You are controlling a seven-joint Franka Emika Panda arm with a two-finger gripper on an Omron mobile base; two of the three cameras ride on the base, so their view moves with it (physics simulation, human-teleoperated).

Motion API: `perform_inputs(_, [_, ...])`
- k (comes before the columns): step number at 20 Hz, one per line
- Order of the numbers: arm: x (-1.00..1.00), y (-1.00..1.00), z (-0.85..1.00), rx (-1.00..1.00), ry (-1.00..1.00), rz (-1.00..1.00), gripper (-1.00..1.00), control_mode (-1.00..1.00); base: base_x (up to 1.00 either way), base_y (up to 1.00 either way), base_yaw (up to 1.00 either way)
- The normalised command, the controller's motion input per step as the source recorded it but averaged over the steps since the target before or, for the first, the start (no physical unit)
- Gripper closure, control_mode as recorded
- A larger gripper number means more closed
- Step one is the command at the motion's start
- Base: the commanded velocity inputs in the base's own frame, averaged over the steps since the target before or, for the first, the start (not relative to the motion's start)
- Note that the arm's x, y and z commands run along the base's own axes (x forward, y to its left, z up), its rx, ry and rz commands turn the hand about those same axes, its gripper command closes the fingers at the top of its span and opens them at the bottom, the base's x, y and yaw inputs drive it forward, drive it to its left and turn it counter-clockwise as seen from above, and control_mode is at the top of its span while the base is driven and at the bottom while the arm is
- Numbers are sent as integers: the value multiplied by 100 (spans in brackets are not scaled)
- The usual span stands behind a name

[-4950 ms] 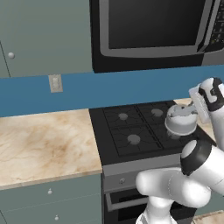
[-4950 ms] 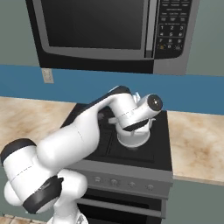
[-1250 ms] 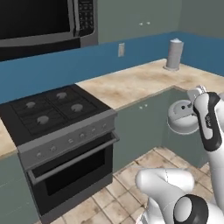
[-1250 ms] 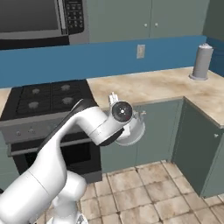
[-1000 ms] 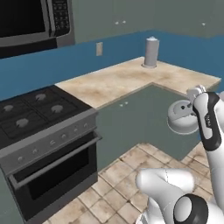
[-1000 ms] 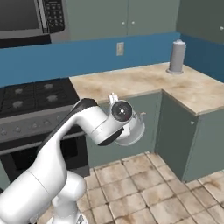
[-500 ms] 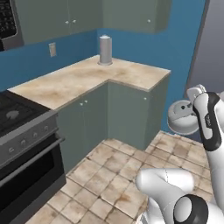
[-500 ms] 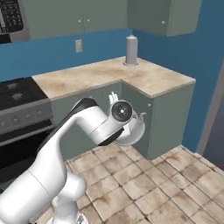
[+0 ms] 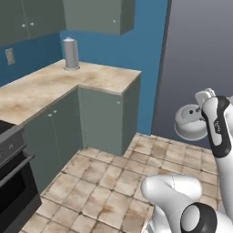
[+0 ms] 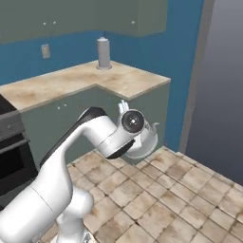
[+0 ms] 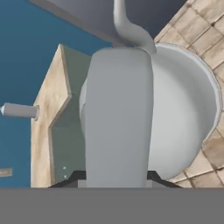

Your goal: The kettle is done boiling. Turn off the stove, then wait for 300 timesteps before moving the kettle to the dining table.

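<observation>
Hand (image 9: 205, 98): one, at right centre of the left base view, closed on the flat grey handle of the kettle (image 9: 191, 123); the fingertips themselves show on either side of that handle at the bottom of the hand view.

Kettle: one, silver-grey, squat, carried in the air above the tiled floor (image 9: 100, 182), well apart from any counter. In the right base view it sits at centre frame, just behind the wrist (image 10: 137, 137). In the hand view its handle (image 11: 118, 118) runs up the middle, the round body (image 11: 183, 118) to the right.

Counter (image 9: 54, 86): one L-shaped beige marble top, upper left of the left base view, on grey-green cupboards (image 9: 100, 118).

Cylinder (image 9: 70, 54): one, grey, upright at the back of the counter against the blue wall (image 9: 113, 50).

Wall outlet (image 9: 9, 55): one, pale, far upper left.

Upper cupboards (image 9: 91, 16): grey-green, along the top edge.

Stove (image 9: 11, 182): one, only its oven front, knob panel and a corner of the black cooktop, at the lower left edge.

No writing, label or brand mark can be read on any item.
</observation>
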Motion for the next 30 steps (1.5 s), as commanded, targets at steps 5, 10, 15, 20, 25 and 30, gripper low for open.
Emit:
perform_inputs(5, [0,0,0,0,0,0,100,100,27,-32,-32])
perform_inputs(10, [0,0,0,0,0,0,100,100,38,-26,-31])
perform_inputs(15, [0,0,0,0,0,0,100,100,56,-29,-30])
perform_inputs(20, [0,0,0,0,0,0,100,100,63,-33,-29])
perform_inputs(25, [0,0,0,0,0,0,100,100,54,-32,-31])
perform_inputs(30, [0,0,0,0,0,0,100,100,-8,-10,-35])
